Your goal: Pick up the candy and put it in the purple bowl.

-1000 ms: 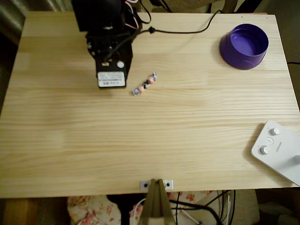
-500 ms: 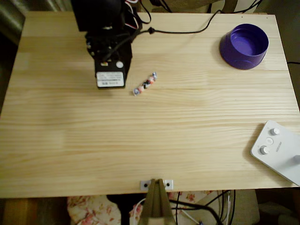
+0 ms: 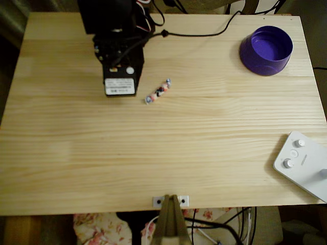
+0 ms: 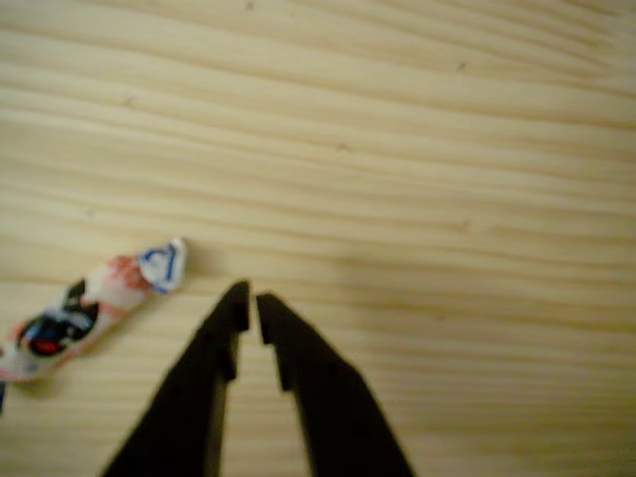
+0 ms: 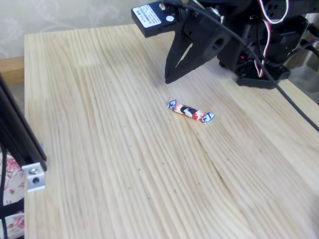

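Observation:
The candy [image 3: 158,92] lies flat on the wooden table, a small pink, white and dark twisted wrapper, also seen in the wrist view [image 4: 89,308] and in the fixed view [image 5: 190,111]. My gripper [image 4: 248,303] hovers over bare wood just to the right of the candy's near end in the wrist view, its two black fingers nearly touching with nothing between them. In the fixed view the gripper [image 5: 168,79] points down at the table a short way from the candy, apart from it. The purple bowl [image 3: 266,50] stands empty at the far right corner.
The arm's black head with a white label [image 3: 120,84] sits left of the candy in the overhead view, with a black cable [image 3: 204,33] running along the table's back. A white button-topped device [image 3: 304,163] lies at the right front edge.
The arm's head has not moved in the overhead view. The candy and the bowl have not moved.

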